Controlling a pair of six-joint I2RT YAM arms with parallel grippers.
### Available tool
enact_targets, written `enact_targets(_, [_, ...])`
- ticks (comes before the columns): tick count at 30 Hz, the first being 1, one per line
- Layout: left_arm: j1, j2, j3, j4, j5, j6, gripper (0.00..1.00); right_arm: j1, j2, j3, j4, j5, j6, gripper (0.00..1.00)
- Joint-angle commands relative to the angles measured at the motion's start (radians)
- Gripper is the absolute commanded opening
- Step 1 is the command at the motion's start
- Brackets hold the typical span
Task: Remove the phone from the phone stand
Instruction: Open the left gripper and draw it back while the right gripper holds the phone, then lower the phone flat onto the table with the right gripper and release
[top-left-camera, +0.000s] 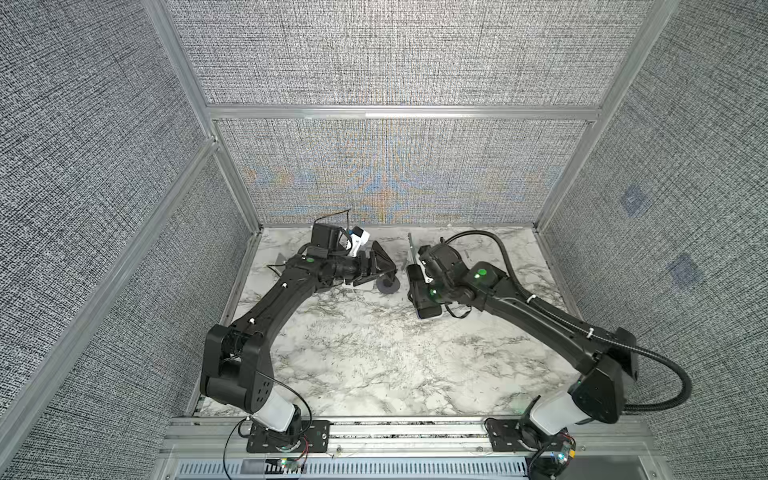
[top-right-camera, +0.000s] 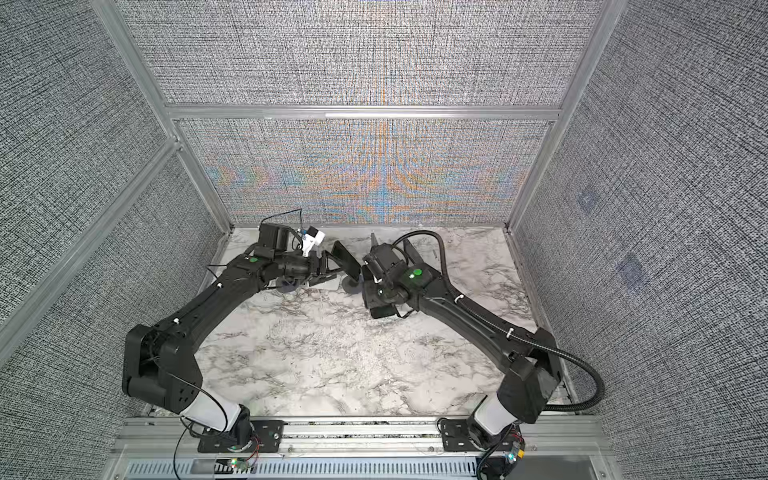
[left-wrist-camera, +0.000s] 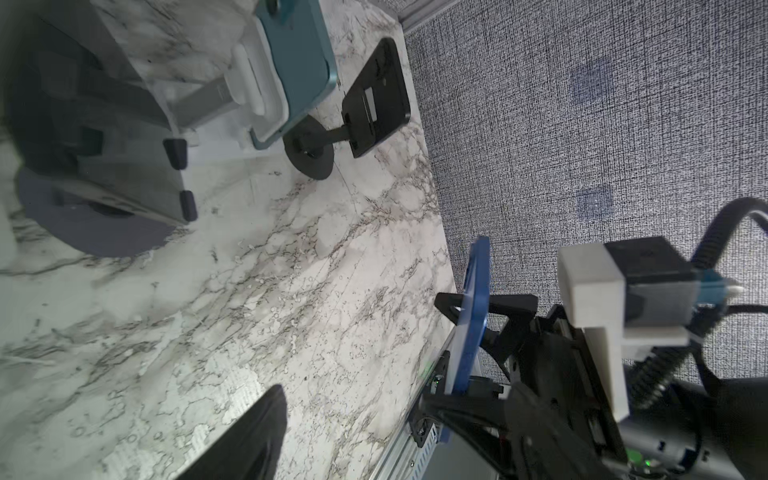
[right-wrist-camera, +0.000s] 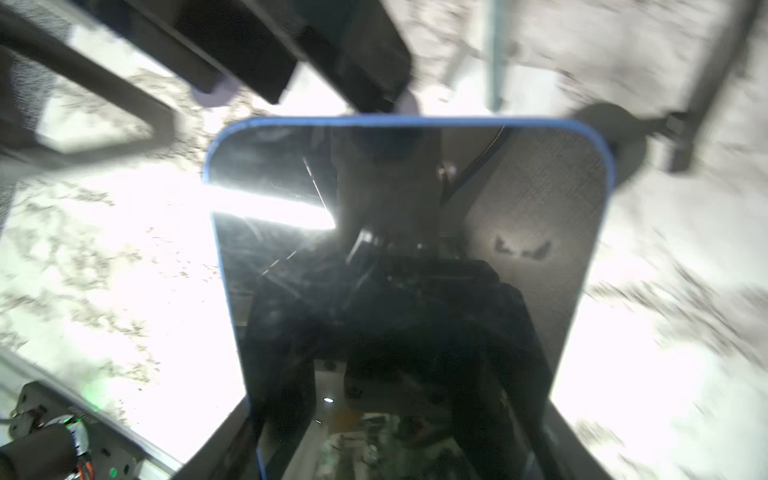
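Grey woven walls (top-left-camera: 395, 62) enclose a marble surface (top-left-camera: 374, 353) where the blue-rimmed phone (right-wrist-camera: 407, 257) sits clamped by one end in the jaws of the right gripper (left-wrist-camera: 455, 353). It is held up off the surface and well apart from the grey phone stand (left-wrist-camera: 91, 232), whose hooked plate shows bare in the left wrist view. Beside that stand, the left gripper (top-left-camera: 369, 272) has its jaws spread wide with nothing between them. By the look of it, the lift-out is done and the carry-away is the step in hand. The next move likely calls for a steady descent to an open patch of marble, laying the phone flat before the right jaws part.
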Motion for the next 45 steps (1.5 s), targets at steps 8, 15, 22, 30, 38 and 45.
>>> enact_targets(8, [0.068, -0.012, 0.120, -0.305, -0.197, 0.310, 0.91, -0.143, -0.097, -0.109, -0.230, 0.035, -0.007, 0.36])
enact_targets(15, [0.080, 0.010, 0.134, -0.351, -0.209, 0.421, 0.91, -0.215, -0.134, -0.306, -0.074, 0.002, -0.060, 0.36])
enact_targets(22, [0.084, 0.003, 0.059, -0.273, -0.188, 0.412, 0.91, -0.255, -0.072, -0.424, 0.078, -0.015, -0.080, 0.41])
enact_targets(30, [0.108, 0.001, 0.020, -0.267, -0.190, 0.420, 0.89, -0.316, 0.043, -0.436, 0.147, -0.045, -0.134, 0.49])
enact_targets(38, [0.110, -0.003, 0.015, -0.269, -0.207, 0.431, 0.89, -0.366, 0.126, -0.412, 0.150, -0.068, -0.183, 0.50])
enact_targets(45, [0.110, 0.002, 0.016, -0.273, -0.212, 0.433, 0.89, -0.376, 0.190, -0.371, 0.124, -0.068, -0.208, 0.54])
